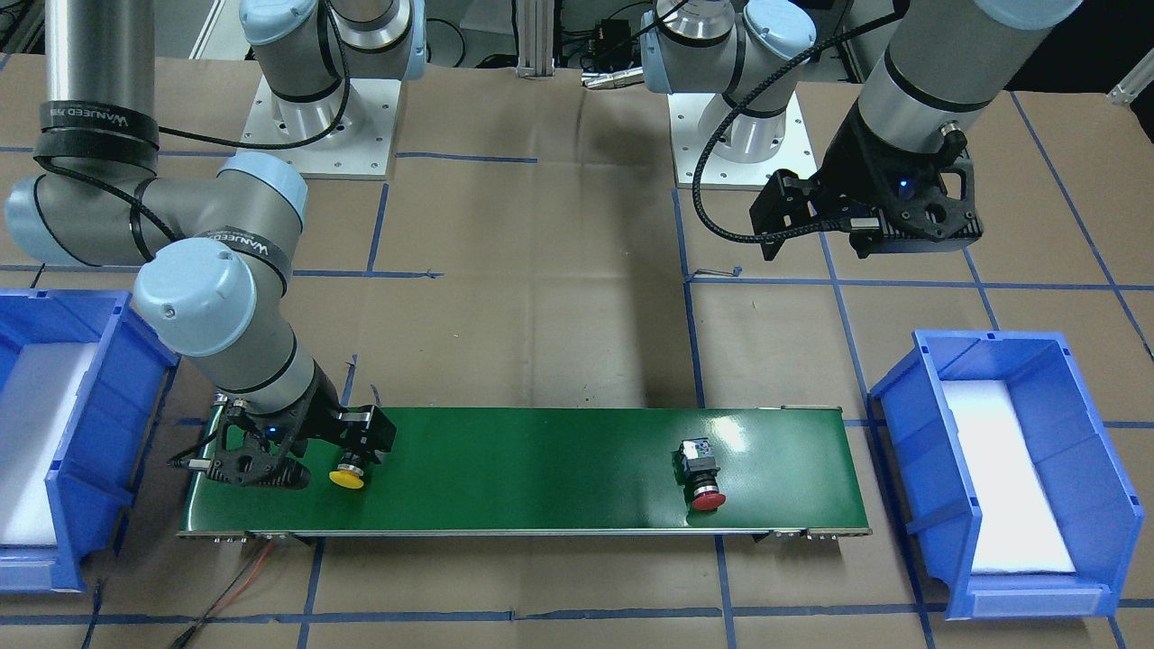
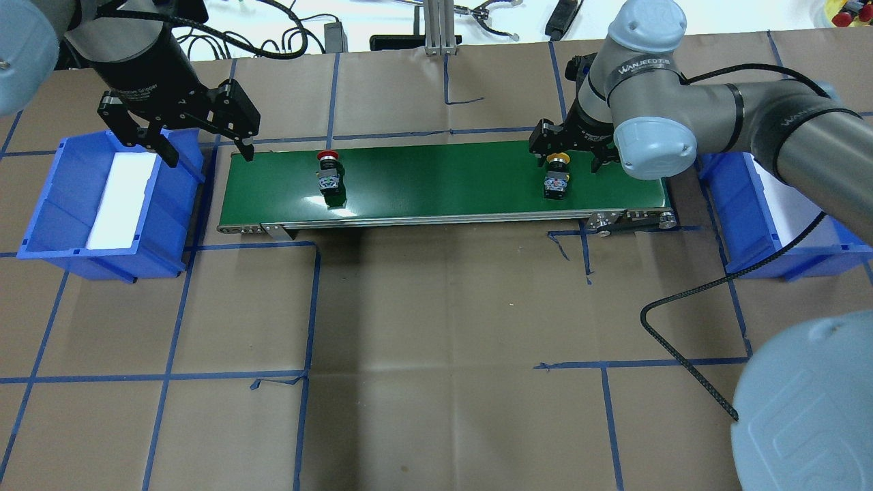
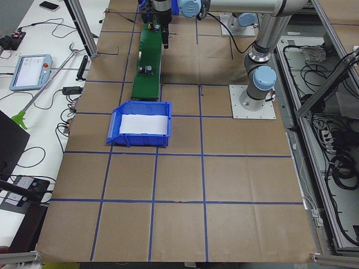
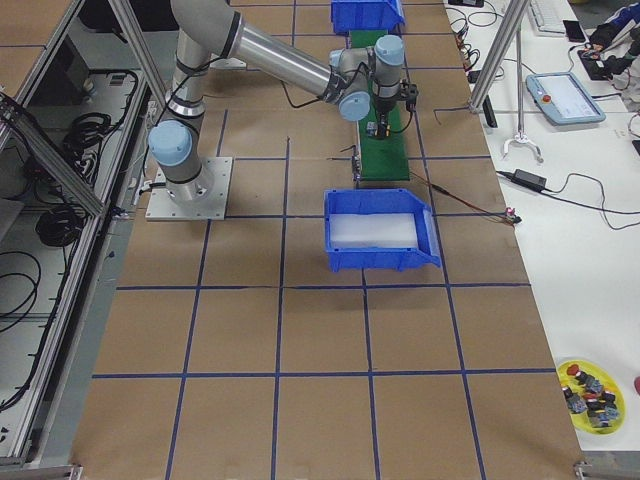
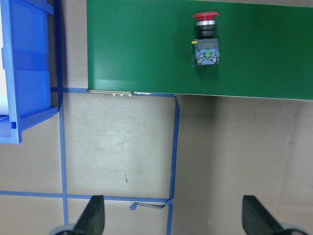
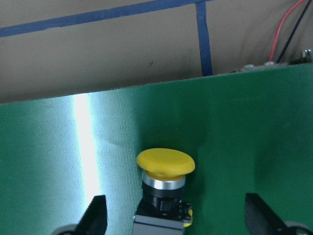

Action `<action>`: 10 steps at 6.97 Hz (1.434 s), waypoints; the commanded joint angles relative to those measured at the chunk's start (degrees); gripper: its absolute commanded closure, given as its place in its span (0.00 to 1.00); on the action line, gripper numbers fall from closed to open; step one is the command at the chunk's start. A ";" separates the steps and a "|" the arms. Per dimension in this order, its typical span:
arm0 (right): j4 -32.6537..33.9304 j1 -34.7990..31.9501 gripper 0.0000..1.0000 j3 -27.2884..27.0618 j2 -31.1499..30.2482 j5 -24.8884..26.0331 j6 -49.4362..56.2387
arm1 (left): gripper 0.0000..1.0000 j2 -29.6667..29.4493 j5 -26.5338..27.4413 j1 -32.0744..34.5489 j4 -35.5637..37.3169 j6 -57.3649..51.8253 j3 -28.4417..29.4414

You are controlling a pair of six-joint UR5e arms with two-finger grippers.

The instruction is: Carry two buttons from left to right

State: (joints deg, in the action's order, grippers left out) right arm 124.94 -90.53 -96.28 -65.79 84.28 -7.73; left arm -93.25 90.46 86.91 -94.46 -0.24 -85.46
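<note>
Green belt [image 2: 443,181] carries both buttons: the yellow button [image 6: 165,163] lies near its right end, between the widely spread fingers of the right gripper [image 6: 174,198], which grip nothing. The red button [image 5: 206,17] lies near the left end, where the left gripper [image 5: 173,198] hangs spread wide and empty.

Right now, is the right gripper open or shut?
Open: the right gripper has its fingers wide apart beside the yellow button, not touching it.

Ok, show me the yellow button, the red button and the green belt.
yellow button [image 6: 165,163]: right wrist view, on its cap.
red button [image 5: 205,16]: left wrist view, on its cap.
green belt [image 1: 541,469]: front-facing view, bare middle stretch.
</note>
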 commanded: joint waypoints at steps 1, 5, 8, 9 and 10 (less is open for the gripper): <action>0.04 0.00 0.08 -0.57 1.18 1.22 0.08 | 0.01 0.96 -0.11 -0.07 1.46 -0.02 -1.38; -1.10 0.09 0.89 0.12 1.01 5.89 1.05 | 0.01 0.97 -0.37 -0.16 2.35 -0.02 -1.38; -9.05 5.33 0.96 4.41 -3.62 10.19 8.22 | 0.01 0.79 -0.64 -0.60 2.35 -0.28 -1.38; -12.93 9.97 0.95 6.17 -6.17 10.20 14.26 | 0.01 0.79 -0.64 -0.60 2.35 -1.42 -1.38; -14.54 14.98 0.95 6.71 -7.33 10.11 22.41 | 0.01 0.79 -0.64 -0.51 2.35 -1.43 -1.38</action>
State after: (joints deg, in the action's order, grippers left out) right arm 113.57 -81.26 -90.85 -71.08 94.22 6.09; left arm -92.44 89.84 86.36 -92.11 -1.27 -86.84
